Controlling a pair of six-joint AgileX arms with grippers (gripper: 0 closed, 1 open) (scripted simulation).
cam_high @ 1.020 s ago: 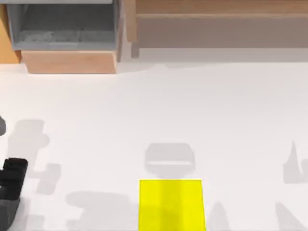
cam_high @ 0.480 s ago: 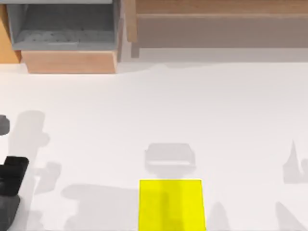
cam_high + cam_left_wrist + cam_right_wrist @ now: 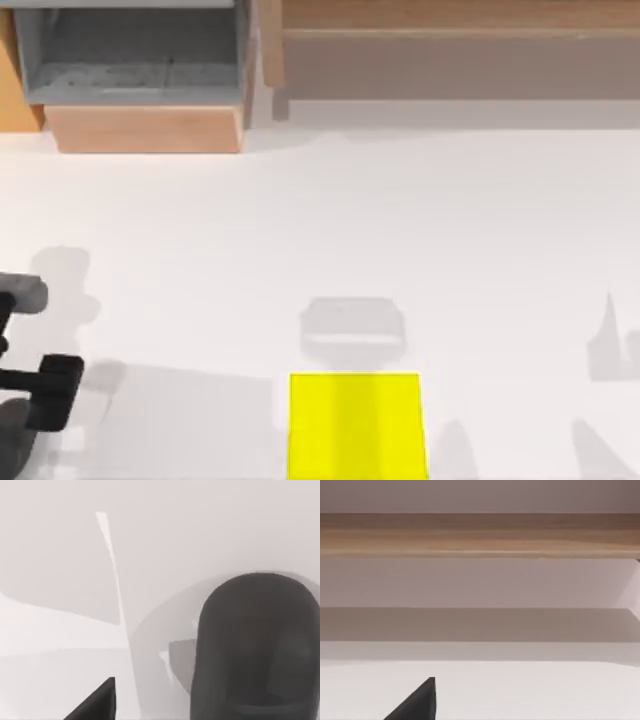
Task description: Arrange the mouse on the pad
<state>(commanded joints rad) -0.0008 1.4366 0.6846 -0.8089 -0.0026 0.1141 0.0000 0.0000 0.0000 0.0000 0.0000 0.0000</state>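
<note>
At the desk's near edge, pad: you find the pad (image 3: 355, 428), a flat bright yellow rectangle with faint lighter bands, lying flat in the middle of the near edge of the white desk (image 3: 330, 220). Its top is bare yellow.

Left end effector: look well to the left of the pad, at the desk's left edge. The left end effector (image 3: 45, 385) is there, a black boxy body with a light grey bar just beyond it. You cannot tell from these views how wide it stands or whether it holds anything.

Mouse: in the left wrist view the mouse (image 3: 255, 647) is a smooth, dark, rounded lump very close to the camera. Pale desk and a soft grey shadow lie around it, not the pad's yellow. It is by the left end effector, so it is well apart from the pad, to the pad's left. You cannot tell whether it touches the desk.

Right end effector: the right wrist view gives you one black wedge of the right end effector (image 3: 415, 705) against white desk. You cannot tell its state.

Shadow: just beyond the pad's far edge, a soft grey blocky shadow (image 3: 353, 330) lies on the desk.

Cabinet: far beyond the pad and to its left stands a wooden cabinet (image 3: 145, 128) with a grey open compartment.

Shelf: far beyond the pad, a long wooden shelf (image 3: 450, 20) runs along the back.
</note>
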